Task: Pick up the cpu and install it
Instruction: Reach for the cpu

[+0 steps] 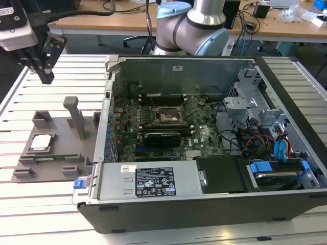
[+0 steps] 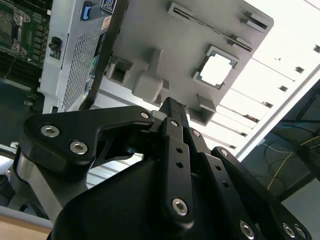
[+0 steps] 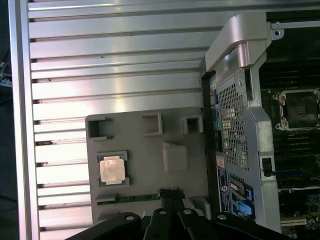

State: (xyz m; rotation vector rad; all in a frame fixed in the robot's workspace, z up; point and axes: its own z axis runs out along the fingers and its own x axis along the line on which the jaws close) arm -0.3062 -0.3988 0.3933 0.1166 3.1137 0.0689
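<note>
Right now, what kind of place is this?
Probably a robotics lab or test bench: an open computer case lies on a slotted aluminium table, a grey fixture tray holds the cpu, and cluttered desks stand behind.

Silver-grey cpu (image 1: 41, 143), grey tray (image 1: 59, 133), black hand (image 1: 45, 76), green motherboard (image 1: 205, 139)

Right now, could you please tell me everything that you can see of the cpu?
The cpu is a small, flat, square chip with a silver-grey metal top and a thin pale edge. It lies flat, top up, in a square recess of the grey fixture tray, which rests on the slatted table at the exterior view's left of the open computer case. Only the tray touches it, and nothing lies on it. The pincer hangs above the tray, apart from the cpu, holding nothing.
</note>
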